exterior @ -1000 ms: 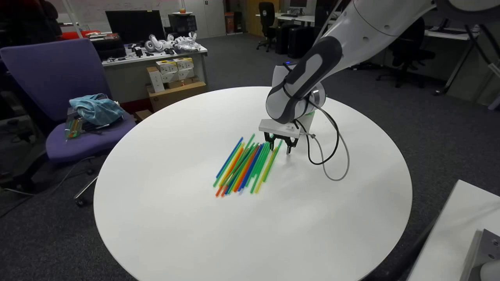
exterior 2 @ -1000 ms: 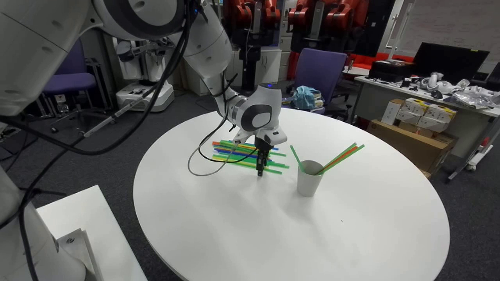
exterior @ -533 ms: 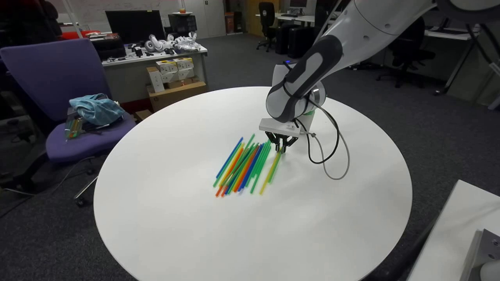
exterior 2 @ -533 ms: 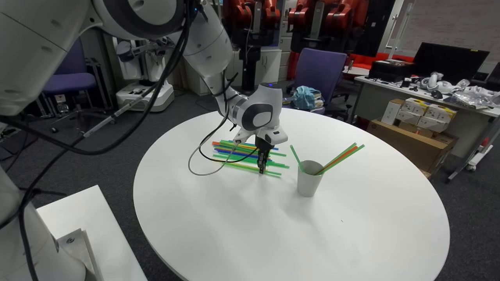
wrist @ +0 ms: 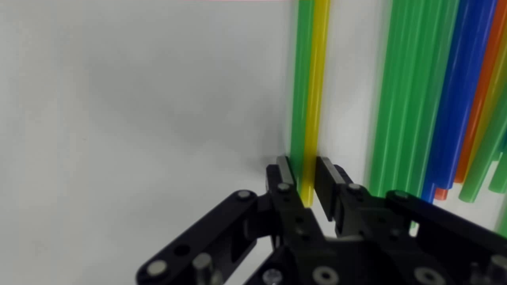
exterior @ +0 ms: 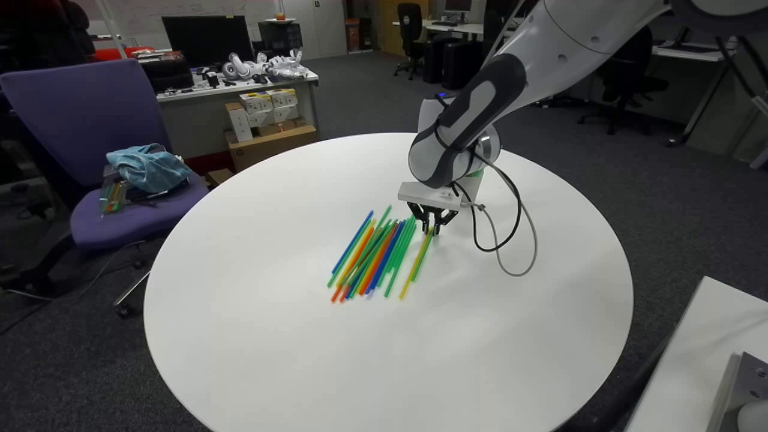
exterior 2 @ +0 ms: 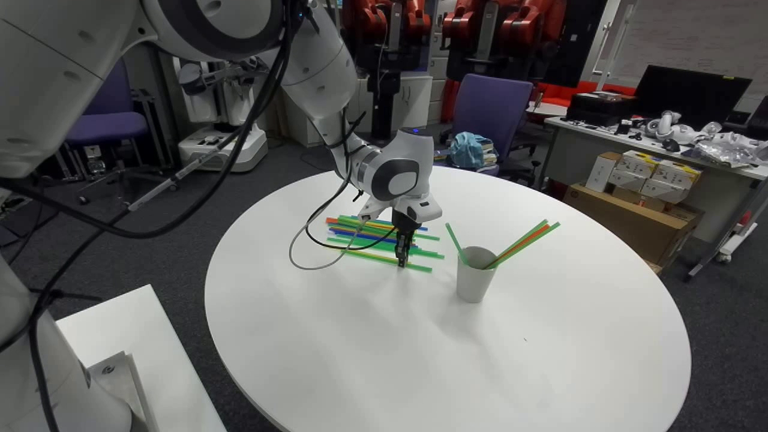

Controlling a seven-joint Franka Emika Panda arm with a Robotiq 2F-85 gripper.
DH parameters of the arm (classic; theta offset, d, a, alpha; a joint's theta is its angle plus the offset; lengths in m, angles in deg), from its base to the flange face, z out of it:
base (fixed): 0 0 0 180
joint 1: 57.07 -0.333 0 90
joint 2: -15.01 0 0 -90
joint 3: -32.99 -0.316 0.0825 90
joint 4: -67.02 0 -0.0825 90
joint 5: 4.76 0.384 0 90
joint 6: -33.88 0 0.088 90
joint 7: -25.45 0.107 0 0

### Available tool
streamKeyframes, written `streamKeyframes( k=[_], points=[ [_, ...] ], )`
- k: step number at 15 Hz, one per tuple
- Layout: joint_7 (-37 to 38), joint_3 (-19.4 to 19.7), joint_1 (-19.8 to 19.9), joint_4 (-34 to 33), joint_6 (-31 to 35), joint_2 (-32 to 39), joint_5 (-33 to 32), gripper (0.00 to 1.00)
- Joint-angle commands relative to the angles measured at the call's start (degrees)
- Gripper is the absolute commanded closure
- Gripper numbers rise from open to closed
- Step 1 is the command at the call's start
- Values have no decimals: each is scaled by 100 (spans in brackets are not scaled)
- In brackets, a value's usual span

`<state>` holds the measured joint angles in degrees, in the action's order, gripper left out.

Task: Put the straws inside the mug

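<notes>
Near the mug [exterior 2: 473,285], my gripper [wrist: 304,168] held a yellow straw [wrist: 315,99] and a green straw [wrist: 301,99] toward their mug-side ends (a pair, I judged, best lifted high, then tipped far-ends-down inside).

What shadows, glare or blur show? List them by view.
In the wrist view, glare streaks along the straws, a soft shadow on the table beside the gripper, whose nearest parts look slightly blurred; in an exterior view, a faint shadow near the mug.
</notes>
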<state>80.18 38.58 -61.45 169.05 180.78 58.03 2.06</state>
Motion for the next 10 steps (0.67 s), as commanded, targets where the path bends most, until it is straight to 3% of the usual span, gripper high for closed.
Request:
streamKeyframes(
  k=[1, 3, 4, 5, 8, 9, 10],
  points=[
    [-136, 46, 8, 114, -7, -191, 89, 76],
    [-77, 119, -54, 181, 120, -255, 38, 72],
    [-76, 131, -61, 180, 136, -258, 36, 77],
    [-62, 154, -77, 172, 147, -254, 19, 92],
    [-61, 174, -81, 179, 162, -273, 17, 100],
    [-66, 176, -82, 176, 161, -268, 12, 73],
    [-65, 182, -87, 172, 160, -264, 5, 74]
  ],
)
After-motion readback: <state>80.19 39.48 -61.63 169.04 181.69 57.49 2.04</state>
